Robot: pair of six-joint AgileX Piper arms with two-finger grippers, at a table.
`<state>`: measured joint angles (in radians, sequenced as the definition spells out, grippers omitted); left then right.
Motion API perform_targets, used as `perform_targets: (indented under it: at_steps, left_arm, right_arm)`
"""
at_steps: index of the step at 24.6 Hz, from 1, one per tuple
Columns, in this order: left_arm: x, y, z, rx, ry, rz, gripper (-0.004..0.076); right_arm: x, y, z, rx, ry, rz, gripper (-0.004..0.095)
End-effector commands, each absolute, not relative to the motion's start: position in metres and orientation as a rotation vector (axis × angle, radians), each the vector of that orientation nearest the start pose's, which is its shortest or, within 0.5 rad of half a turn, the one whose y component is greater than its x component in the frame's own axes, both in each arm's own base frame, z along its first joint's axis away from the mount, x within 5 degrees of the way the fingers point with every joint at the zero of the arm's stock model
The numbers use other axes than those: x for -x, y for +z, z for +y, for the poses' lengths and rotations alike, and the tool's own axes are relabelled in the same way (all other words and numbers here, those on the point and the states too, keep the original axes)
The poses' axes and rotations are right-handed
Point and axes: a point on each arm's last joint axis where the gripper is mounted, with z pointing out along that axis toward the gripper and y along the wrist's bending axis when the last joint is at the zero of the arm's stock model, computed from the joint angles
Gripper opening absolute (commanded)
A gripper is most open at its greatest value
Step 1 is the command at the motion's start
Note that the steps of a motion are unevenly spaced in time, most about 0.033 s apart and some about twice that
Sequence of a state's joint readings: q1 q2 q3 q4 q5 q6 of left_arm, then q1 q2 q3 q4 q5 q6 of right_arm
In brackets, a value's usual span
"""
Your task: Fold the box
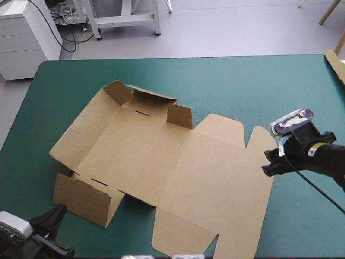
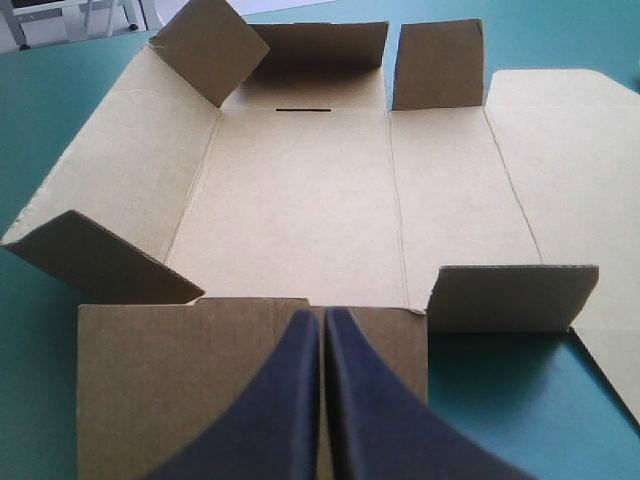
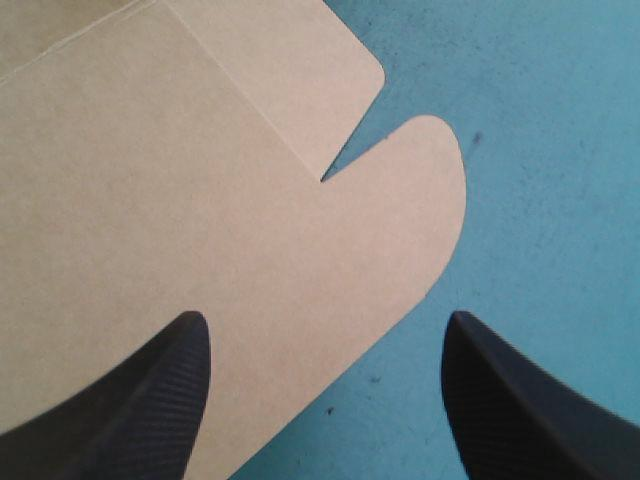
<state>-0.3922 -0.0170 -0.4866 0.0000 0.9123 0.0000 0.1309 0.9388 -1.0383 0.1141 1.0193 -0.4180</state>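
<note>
Surface: the teal-green cover point(image 1: 242, 75) is being taken up across its middle by the box point(image 1: 156, 151), with bare cover being left around it.
Box: the brown sheet is being kept open and mostly flat, straight ahead of the left gripper point(image 2: 322, 316) and partly under the right gripper point(image 3: 325, 322).
Left gripper: its black fingers are being clenched together into one pointed arch. The tip is being aimed at the near wall point(image 2: 200, 380); whether it is touching cannot be told.
Walls: the near wall is being shown raised right ahead of the left gripper. Beyond it the base panel point(image 2: 290, 200) is lying flat, and the far wall point(image 2: 320, 45) is being shown raised, with a slot point(image 2: 303, 108) at its foot.
Flaps: four corner flaps point(image 2: 100, 260) are being shown standing up, two just past the left fingertips on either side and two by the far wall.
Right gripper: its fingers are being held wide apart, released, one over the lid point(image 1: 215, 183) and the other over bare cover.
Tab: a rounded tab point(image 3: 420, 200) of the lid is lying flat ahead of the right gripper, between its fingers.
Edge: a board strip point(image 1: 335, 63) is being shown at the table's edge, well beyond the right gripper.
</note>
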Motion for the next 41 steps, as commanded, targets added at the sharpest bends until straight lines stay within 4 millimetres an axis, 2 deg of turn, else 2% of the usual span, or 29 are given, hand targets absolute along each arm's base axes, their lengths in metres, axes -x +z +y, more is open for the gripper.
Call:
perform_targets:
  at_steps: [1, 11, 12, 14, 17, 22, 24, 28, 31, 33, 41]
  left_arm:
    - [0.002, 0.298, 0.001, -0.345, -0.285, 1.771, -0.0008]
    - [0.002, 0.298, 0.001, -0.345, -0.285, 1.771, -0.0008]
    - [0.002, 0.298, 0.001, -0.345, -0.285, 1.771, -0.0008]
    - [0.002, 0.298, 0.001, -0.345, -0.285, 1.771, -0.0008]
    - [0.002, 0.298, 0.001, -0.345, -0.285, 1.771, -0.0008]
    - [0.002, 0.298, 0.001, -0.345, -0.285, 1.769, -0.0008]
    - [0.002, 0.298, 0.001, -0.345, -0.285, 1.769, -0.0008]
    - [0.002, 0.298, 0.001, -0.345, -0.285, 1.769, -0.0008]
    - [0.002, 0.298, 0.001, -0.345, -0.285, 1.769, -0.0008]
    - [0.002, 0.298, 0.001, -0.345, -0.285, 1.769, -0.0008]
    - [0.002, 0.298, 0.001, -0.345, -0.285, 1.769, -0.0008]
  right_arm:
    - [-0.185, 0.398, 0.036, 0.635, 0.020, 2.220, 0.0605]
    - [-0.243, 0.407, 0.048, 0.689, 0.075, 2.256, 0.0605]
    - [-0.256, 0.408, 0.051, 0.701, 0.096, 2.274, 0.0605]
    - [-0.268, 0.408, 0.053, 0.708, 0.107, 2.292, 0.0605]
    - [-0.297, 0.410, 0.058, 0.736, 0.129, 2.340, 0.0605]
    - [-0.330, 0.413, 0.065, 0.749, 0.164, 2.354, 0.0605]
    - [-0.343, 0.410, 0.075, 0.787, 0.148, 2.348, 0.0605]
    - [-0.352, 0.400, 0.099, 0.875, 0.149, 2.346, 0.0605]
    - [-0.363, 0.386, 0.135, 1.002, 0.089, 2.333, 0.0605]
    - [-0.368, 0.385, 0.148, 1.027, 0.081, 2.318, 0.0605]
    - [-0.385, 0.380, 0.184, 1.089, 0.104, 2.258, 0.0605]
